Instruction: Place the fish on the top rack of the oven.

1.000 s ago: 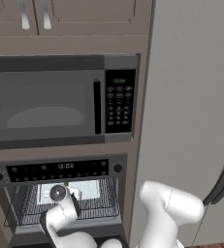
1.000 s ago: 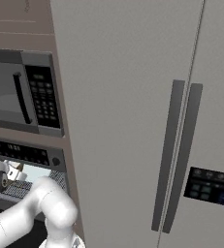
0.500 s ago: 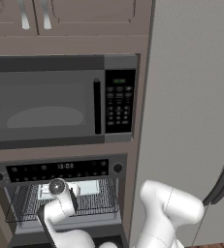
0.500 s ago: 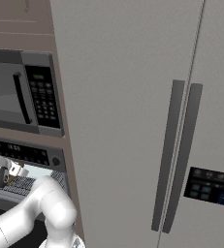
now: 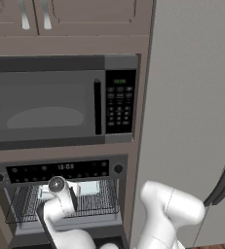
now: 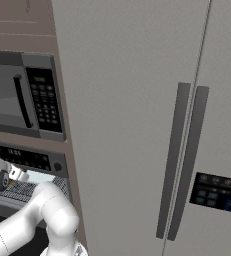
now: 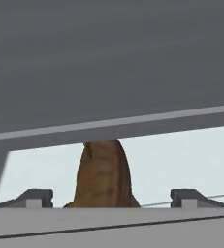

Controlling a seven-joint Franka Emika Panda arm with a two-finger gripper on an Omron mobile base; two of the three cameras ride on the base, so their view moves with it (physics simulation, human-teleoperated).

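The oven (image 5: 60,171), with its dark control strip and display, sits under the microwave with its cavity showing. The top rack (image 5: 99,204), a grey wire grid, spans the cavity and also appears as the top rack (image 6: 26,189). My gripper (image 5: 66,191) reaches into the cavity just above the rack. In the hand view the fish (image 7: 104,174), slim and brown, stands between the two wide-apart fingertips (image 7: 35,197) of my gripper (image 7: 112,199). Neither tip touches it, so the gripper is open. A dark surface with a pale edge fills the upper part of that view.
A big microwave (image 5: 46,104) with a keypad hangs right above the oven, and cabinet doors (image 5: 84,14) are above it. A tall grey fridge (image 6: 152,125) with two long handles and a dispenser panel stands to the right. My arm's white elbow (image 5: 170,209) is low in front.
The hand has risen a little and shifted slightly left, going further in at the oven's mouth above the rack. The oven, the microwave and the fridge have not moved.
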